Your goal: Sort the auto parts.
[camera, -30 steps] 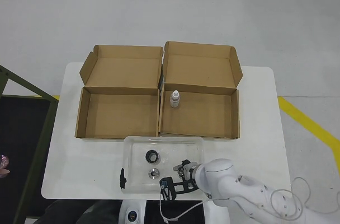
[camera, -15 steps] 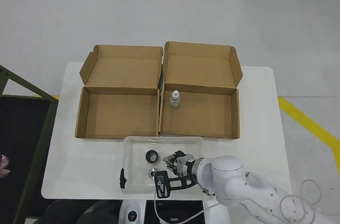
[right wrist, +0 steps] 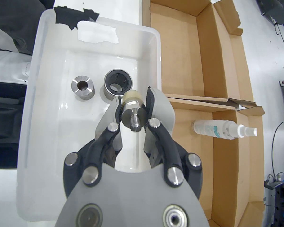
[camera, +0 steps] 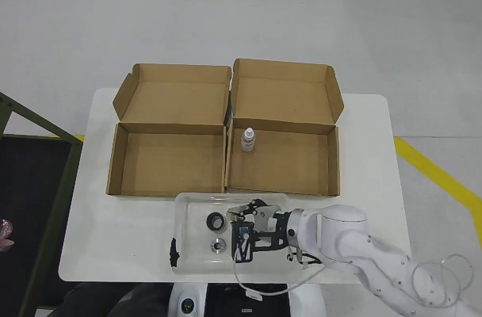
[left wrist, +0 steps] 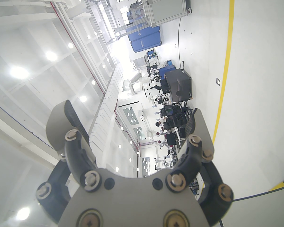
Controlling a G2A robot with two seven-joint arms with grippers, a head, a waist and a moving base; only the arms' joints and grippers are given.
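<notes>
My right tool (right wrist: 135, 101) is clamped on the bolt (right wrist: 131, 113): steel body, threaded end toward my wrist, cream cap on the far end. It sits over the clear bin (right wrist: 157, 48), on the side nearest the boxes. The cap is well above the bin floor.

Around it:
- The black bearing (right wrist: 117, 83) stands on the bin floor well below my fingertips. It looks close to the cap, but there is a clear gap between them.
- The steel bushing (right wrist: 82, 87) is next to the bearing, bore up, apart from my tool.
- Black tape (right wrist: 73, 16) is on a bin corner, with a white label (right wrist: 97, 32) on the wall by it.
- The left box (camera: 168, 162) and right box (camera: 292, 162) are open, side by side on the bench (camera: 360, 143), just beyond the bin.
- The bottle (camera: 247, 140) is upright in the right box, near the wall shared with the left box.

Hard to see:
- From the top my own wrist covers the bolt.
- The bin's near edge is cut off under my arm.
- The clear walls glare, so the floor edges are vague.

My left tool (left wrist: 132, 116) has its fingers spread with nothing between them, aimed up into the hall.
</notes>
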